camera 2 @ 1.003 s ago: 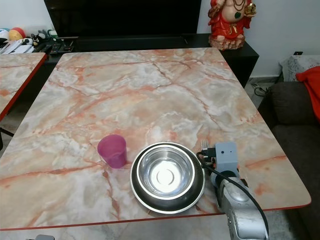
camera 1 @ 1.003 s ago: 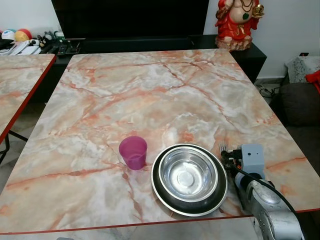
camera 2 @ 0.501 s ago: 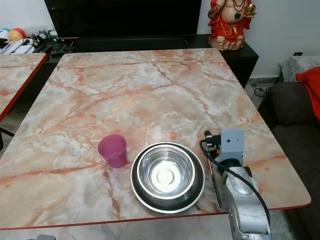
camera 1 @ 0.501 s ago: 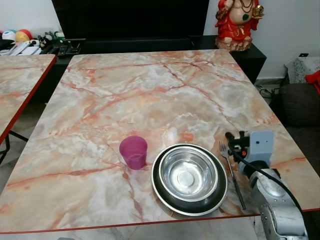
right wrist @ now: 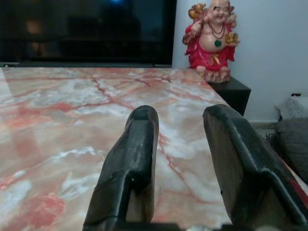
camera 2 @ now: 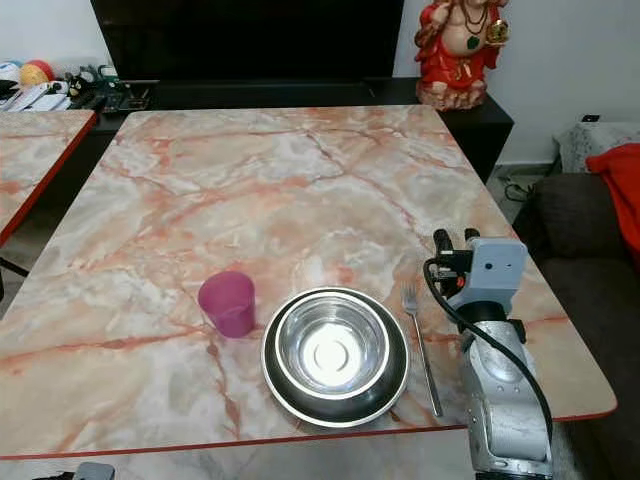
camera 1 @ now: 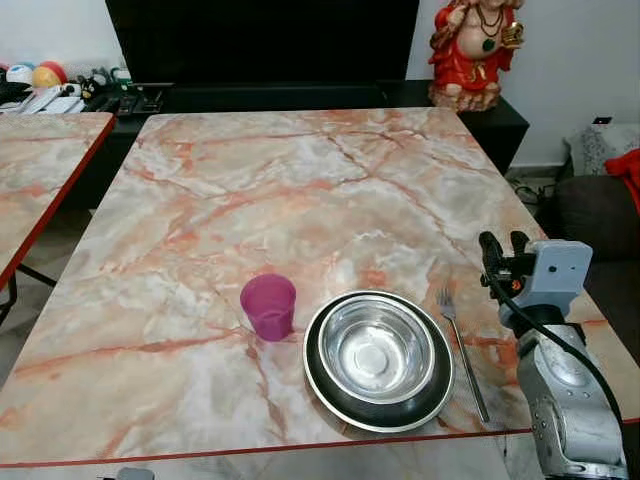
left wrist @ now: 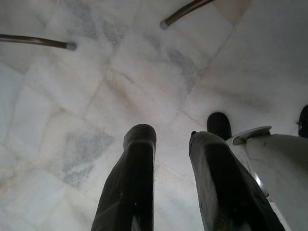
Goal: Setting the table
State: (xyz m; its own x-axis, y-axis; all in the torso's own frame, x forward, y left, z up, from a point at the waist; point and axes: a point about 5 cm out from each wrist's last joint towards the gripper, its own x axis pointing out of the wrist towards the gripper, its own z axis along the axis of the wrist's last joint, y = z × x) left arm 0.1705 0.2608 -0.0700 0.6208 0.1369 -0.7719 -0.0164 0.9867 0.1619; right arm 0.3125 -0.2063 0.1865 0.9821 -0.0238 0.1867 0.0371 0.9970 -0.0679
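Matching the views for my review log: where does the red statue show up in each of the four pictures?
Left eye view: red statue at top right, on the black cabinet beyond the table's far right corner.
Right eye view: statue at top right, same spot.
Left wrist view: not in it; floor tiles.
Right wrist view: statue at upper right, past the right gripper.
Shared landmark: marble table.

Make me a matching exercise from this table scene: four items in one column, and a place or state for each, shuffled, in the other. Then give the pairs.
Items:
1. pink cup
2. steel bowl
3. fork
4. right gripper

Places or states:
A. sits in the dark plate
B. jaws open, raised above the table's right side
C. stands just left of the plate
D. lies flat just right of the plate

Pairs: 1-C, 2-A, 3-D, 4-B
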